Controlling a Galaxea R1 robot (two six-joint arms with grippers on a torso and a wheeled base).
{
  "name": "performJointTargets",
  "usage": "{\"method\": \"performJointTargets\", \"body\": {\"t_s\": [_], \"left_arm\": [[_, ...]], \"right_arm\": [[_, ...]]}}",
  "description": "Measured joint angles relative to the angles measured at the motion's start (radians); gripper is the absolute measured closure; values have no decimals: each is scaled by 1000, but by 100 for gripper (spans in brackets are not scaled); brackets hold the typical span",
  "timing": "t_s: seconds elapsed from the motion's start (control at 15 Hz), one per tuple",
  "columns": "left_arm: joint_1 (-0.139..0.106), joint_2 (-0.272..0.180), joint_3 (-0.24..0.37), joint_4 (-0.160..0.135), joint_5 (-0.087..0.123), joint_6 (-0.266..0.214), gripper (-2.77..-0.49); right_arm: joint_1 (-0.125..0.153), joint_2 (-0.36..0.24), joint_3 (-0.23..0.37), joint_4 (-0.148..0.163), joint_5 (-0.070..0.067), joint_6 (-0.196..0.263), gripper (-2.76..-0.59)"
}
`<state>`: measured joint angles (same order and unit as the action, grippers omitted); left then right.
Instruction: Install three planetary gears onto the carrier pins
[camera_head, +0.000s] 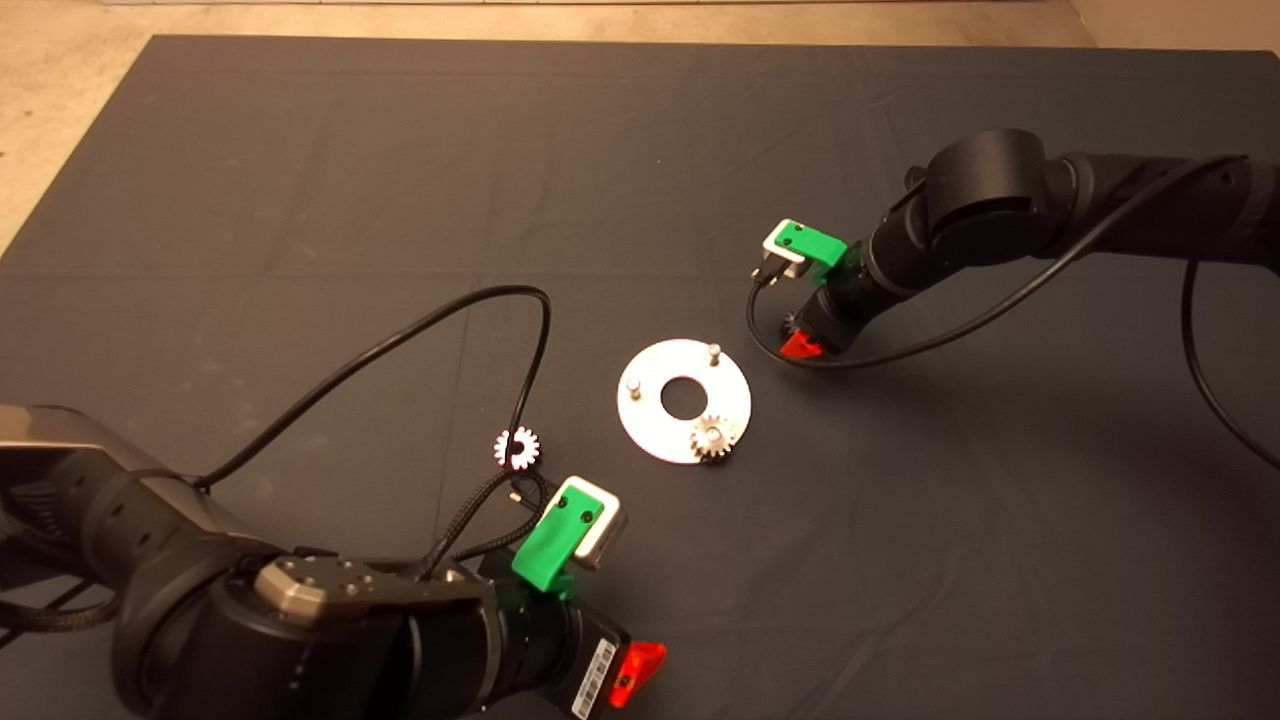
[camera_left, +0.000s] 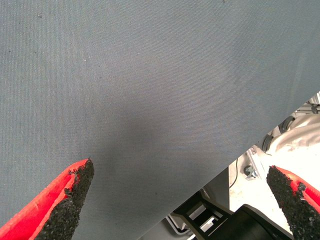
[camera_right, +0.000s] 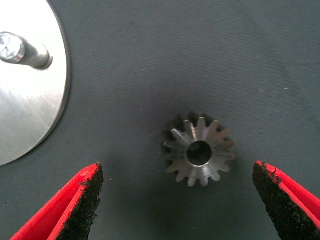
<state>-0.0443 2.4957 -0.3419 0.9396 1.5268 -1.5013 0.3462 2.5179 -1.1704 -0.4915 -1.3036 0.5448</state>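
**One gear seated, one under the right claw, one loose**

On the dark mat (camera_head: 300, 200) near its middle lies the disc (camera_head: 650, 430), flat and shiny, with a large centre hole. Three pins stand on it: the near one carries a gear (camera_head: 713, 438) already seated, its pin tip showing through the bore, while the far pin (camera_head: 714, 352) and the left pin (camera_head: 633, 384) are bare.

Just beyond the disc's far right edge, a second gear (camera_right: 198, 151) lies flat on the mat, clear of the disc rim. The right wrist view shows it lying between the right claw's (camera_right: 177, 200) two red fingers, which stand wide apart on either side of it, neither pad touching a tooth. The same view catches the disc edge and one bare pin off to the side. From above, this gear is mostly hidden under the right claw (only a dark toothed edge peeps out beside the red fingertip), and the right arm reaches in from the right edge with its cable looping down to the mat.

A third gear (camera_head: 517, 448) rests on the mat left of the disc, well apart from it, bright under the light and partly crossed by the left arm's black cable (camera_head: 400, 340).

Low at the near edge sits the left claw (camera_left: 180, 200), fingers spread wide over bare mat, gripping nothing; past the mat edge its wrist view shows part of the robot's base.
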Motion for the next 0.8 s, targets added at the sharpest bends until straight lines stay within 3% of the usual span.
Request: {"method": "performJointTargets", "body": {"t_s": [0.13, 0.53, 0.67, 0.8], "left_arm": [[0, 0, 0, 0, 0, 0, -249], [0, 0, 0, 0, 0, 0, -249], [0, 0, 0, 0, 0, 0, -249], [0, 0, 0, 0, 0, 0, -249]], "right_arm": [[0, 0, -15, 0, 10, -16, -220], [-1, -11, -71, 1, 13, -18, -220], [-1, -11, -71, 1, 28, -20, -220], [-6, -11, -72, 1, 33, -20, -220]]}}
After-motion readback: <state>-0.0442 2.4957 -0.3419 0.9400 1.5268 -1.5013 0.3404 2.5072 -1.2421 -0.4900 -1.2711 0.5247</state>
